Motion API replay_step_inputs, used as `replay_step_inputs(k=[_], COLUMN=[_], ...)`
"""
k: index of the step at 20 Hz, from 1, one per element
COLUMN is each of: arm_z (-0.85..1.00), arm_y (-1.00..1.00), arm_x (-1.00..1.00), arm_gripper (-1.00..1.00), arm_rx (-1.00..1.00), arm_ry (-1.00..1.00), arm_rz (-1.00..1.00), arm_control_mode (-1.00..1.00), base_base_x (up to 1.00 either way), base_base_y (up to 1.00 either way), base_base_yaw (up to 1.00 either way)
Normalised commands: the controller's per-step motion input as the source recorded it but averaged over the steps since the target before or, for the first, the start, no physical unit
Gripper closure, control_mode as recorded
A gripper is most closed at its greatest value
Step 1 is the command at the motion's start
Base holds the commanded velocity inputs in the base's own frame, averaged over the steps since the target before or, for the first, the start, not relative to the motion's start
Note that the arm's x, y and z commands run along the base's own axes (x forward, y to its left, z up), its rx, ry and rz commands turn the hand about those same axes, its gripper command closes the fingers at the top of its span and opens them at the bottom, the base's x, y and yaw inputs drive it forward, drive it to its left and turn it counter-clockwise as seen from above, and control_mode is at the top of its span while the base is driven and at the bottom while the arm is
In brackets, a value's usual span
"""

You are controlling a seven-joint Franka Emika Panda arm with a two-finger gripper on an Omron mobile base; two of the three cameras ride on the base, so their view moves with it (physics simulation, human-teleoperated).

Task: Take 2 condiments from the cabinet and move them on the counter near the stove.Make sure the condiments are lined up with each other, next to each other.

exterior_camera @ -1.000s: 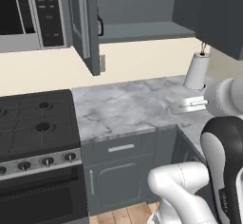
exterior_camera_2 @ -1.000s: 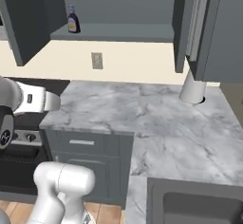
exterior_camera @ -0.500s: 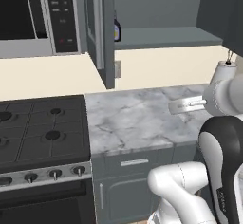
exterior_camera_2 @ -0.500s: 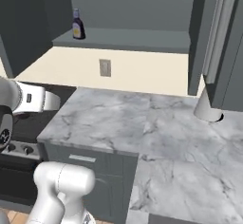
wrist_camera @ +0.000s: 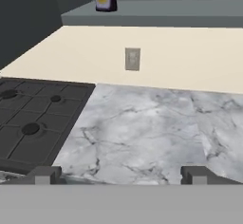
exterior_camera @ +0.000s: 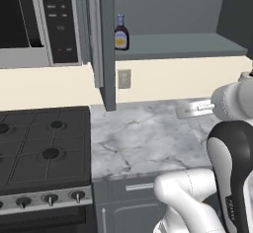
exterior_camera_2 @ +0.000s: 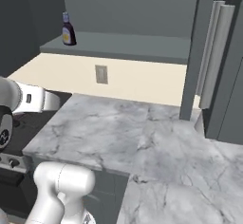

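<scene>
Two dark fingertips of the hand (wrist_camera: pixel 121 174) stand wide apart at the near edge of the hand view, holding nothing, poised above the front of the marble worktop (wrist_camera: pixel 142 133). The veined white-grey worktop (exterior_camera: pixel 143 143) lies bare of condiments, with the black gas stove (exterior_camera: pixel 39 148) touching its left edge, dark grates and round burners on top and a row of knobs (exterior_camera: pixel 47 199) along its silver front strip. On the cream wall behind the worktop sits a pale wall outlet (wrist_camera: pixel 132 59). Above it, the dark grey cabinet (exterior_camera: pixel 183 47) is open, its panelled door (exterior_camera: pixel 104 44) swung out edge-on with a long silver bar handle (exterior_camera: pixel 95 42). On the grey inner shelf (exterior_camera_2: pixel 123 45), at its far left end, a dark brown bottle (exterior_camera: pixel 121 32) with a yellow label and narrow neck stands upright, well apart from the hand. To the left of the cabinet hangs a black-and-silver microwave (exterior_camera: pixel 34 22). In the right base view a second cabinet door (exterior_camera_2: pixel 223 61) stands open at right.
</scene>
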Motion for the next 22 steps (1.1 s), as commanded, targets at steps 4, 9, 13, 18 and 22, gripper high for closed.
replay_step_inputs(k=[4, 9, 13, 18, 22], arm_z=[0.0, 0.0, 0.0, 0.0, 0.0], arm_y=[0.0, 0.0, 0.0, 0.0, 0.0], arm_x=[0.0, 0.0, 0.0, 0.0, 0.0], arm_gripper=[-1.0, -1.0, -1.0, -1.0, -1.0], arm_rx=[0.0, 0.0, 0.0, 0.0, 0.0], arm_ry=[0.0, 0.0, 0.0, 0.0, 0.0], arm_rz=[0.0, 0.0, 0.0, 0.0, 0.0], arm_control_mode=[1.0, 1.0, 1.0, 1.0, 1.0], base_base_x=[0.54, 0.52, 0.39, 0.04, 0.0], base_base_y=[-0.33, -0.27, -0.1, 0.0, 0.0], base_base_yaw=[0.08, 0.04, 0.0, 0.0, 0.0])
